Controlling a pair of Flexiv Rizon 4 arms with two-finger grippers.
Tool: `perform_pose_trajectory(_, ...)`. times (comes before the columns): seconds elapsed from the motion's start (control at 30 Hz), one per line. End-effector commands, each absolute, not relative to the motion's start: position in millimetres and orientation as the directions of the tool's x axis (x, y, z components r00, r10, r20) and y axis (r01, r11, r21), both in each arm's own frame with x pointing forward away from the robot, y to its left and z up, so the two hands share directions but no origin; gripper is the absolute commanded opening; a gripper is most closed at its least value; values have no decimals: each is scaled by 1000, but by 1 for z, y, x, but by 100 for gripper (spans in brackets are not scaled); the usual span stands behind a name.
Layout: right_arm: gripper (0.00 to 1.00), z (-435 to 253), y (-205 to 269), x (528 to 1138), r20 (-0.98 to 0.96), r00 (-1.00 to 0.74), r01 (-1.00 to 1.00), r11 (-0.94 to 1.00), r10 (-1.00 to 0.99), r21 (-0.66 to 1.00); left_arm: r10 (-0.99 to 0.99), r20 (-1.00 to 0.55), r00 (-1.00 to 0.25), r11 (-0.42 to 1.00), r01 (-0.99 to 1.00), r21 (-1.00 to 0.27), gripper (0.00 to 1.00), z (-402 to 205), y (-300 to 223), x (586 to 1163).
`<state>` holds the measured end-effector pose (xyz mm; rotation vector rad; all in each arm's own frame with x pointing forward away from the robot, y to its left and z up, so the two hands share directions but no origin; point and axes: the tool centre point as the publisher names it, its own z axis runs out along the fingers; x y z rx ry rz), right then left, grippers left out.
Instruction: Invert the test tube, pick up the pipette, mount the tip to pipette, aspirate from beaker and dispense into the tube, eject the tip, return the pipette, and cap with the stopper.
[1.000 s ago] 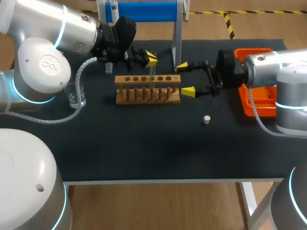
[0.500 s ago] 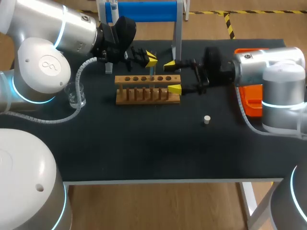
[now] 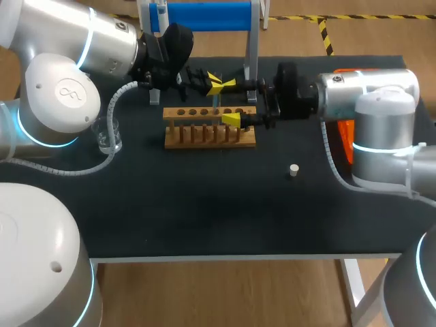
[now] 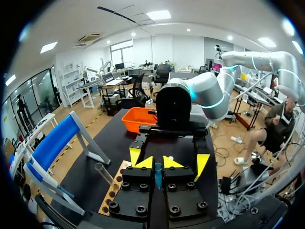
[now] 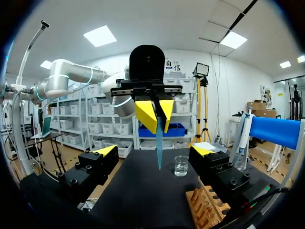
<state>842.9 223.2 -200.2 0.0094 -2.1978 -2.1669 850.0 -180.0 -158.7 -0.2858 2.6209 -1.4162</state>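
Note:
My left gripper (image 3: 214, 83) hangs over the back of the wooden rack (image 3: 210, 127), shut on a thin bluish pipette tip (image 5: 158, 143) that points down from its yellow tips. In the left wrist view the pipette tip sits pinched between the left gripper (image 4: 157, 162). My right gripper (image 3: 229, 102) comes in from the right, open wide, one finger on each side of the pipette tip without touching it. From the right wrist view the right gripper (image 5: 155, 150) frames the left gripper (image 5: 155, 112). A white stopper (image 3: 294, 169) lies on the mat. The beaker (image 3: 109, 135) stands at left.
An orange tray (image 3: 346, 136) lies behind my right arm at the table's right. The blue pipette stand (image 3: 197, 13) rises at the back, its metal leg (image 3: 251, 61) close to both grippers. The beaker (image 5: 181, 165) is beyond the pipette tip in the right wrist view.
My right arm has moved left, bringing its open fingers from beside the rack's right end to either side of the held pipette tip. The left arm has stayed still.

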Motion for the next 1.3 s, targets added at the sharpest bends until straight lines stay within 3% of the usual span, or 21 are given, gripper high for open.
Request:
perform_pose_trajectory(0.03,100,-202,234,852,40,-998,39,11,-49,999,-235,-38,-971,539,-98,-837,0,-158,-180,850)
perform_pose_trajectory(0.57,100,-201,254,859,51,-996,51,0,-74,999,-235,-38,-971,539,-98,-837,0,-158,-180,850)
perform_pose_trajectory(0.67,95,-200,255,860,52,-996,52,-2,-74,999,-235,-38,-971,539,-98,-837,0,-158,-180,850)
perform_pose_trajectory(0.8,83,-198,256,859,42,-996,43,-7,-78,999,-235,-38,-971,539,-98,-837,0,-158,-180,850)
perform_pose_trajectory(0.97,51,-197,255,857,35,-996,36,-9,-82,999,-235,-38,-971,539,-98,-837,0,-158,-180,850)
perform_pose_trajectory(1.03,47,-197,255,856,34,-996,35,-10,-84,999,-235,-38,-971,539,-98,-837,0,-158,-180,850)
perform_pose_trajectory(1.1,27,-197,254,856,34,-996,35,-10,-86,999,-235,-38,-971,539,-98,-837,0,-158,-180,850)
perform_pose_trajectory(1.13,22,-197,254,855,34,-996,35,-11,-86,999,-235,-38,-971,539,-98,-837,0,-158,-180,850)
perform_pose_trajectory(1.17,5,-197,254,855,33,-996,34,-11,-87,999,-235,-38,-971,539,-98,-837,0,-158,-180,850)
perform_pose_trajectory(1.2,0,-197,253,855,33,-996,34,-12,-88,999,-235,-38,-971,539,-98,-837,0,-158,-180,850)
perform_pose_trajectory(1.3,0,-196,252,854,32,-996,33,-13,-89,999,-235,-38,-971,539,-98,-837,0,-158,-180,850)
